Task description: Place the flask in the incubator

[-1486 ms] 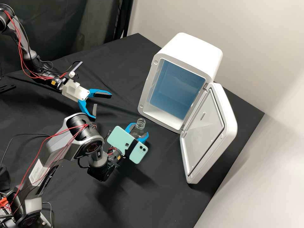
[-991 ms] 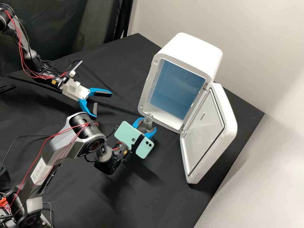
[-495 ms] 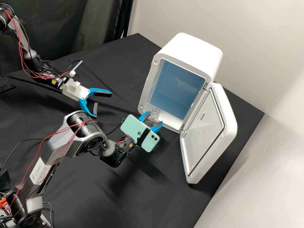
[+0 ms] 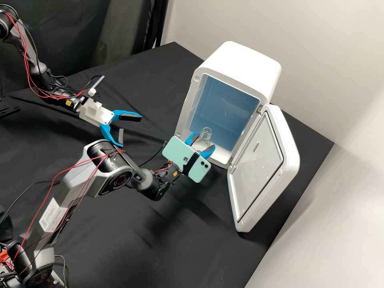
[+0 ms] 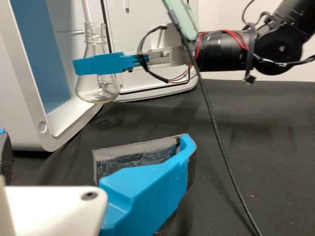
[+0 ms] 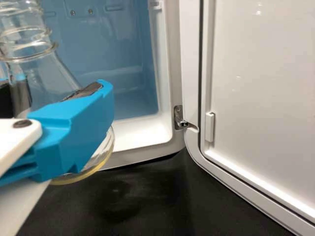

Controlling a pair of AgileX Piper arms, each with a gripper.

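Observation:
A clear glass flask (image 4: 205, 135) hangs upright at the lower front rim of the white incubator (image 4: 240, 64), just at its open mouth. My right gripper (image 4: 201, 143) is shut on the flask, one blue finger (image 6: 74, 128) pressed against its belly. In the left wrist view the flask (image 5: 97, 73) hangs clear of the bench, beside the blue-lined chamber (image 5: 29, 59). The door (image 4: 266, 160) swings wide to the right. My left gripper (image 4: 129, 130) hangs open and empty over the bench, left of the incubator.
A mint-green phone (image 4: 186, 160) is strapped on the right wrist, behind the fingers. Red cables run along both arms. The bench's right edge (image 4: 296, 188) lies just beyond the open door. Black cloth in front of the incubator is bare.
The right arm has carried the flask up and to the right, from over the bench to the incubator's mouth. The left arm has stayed put.

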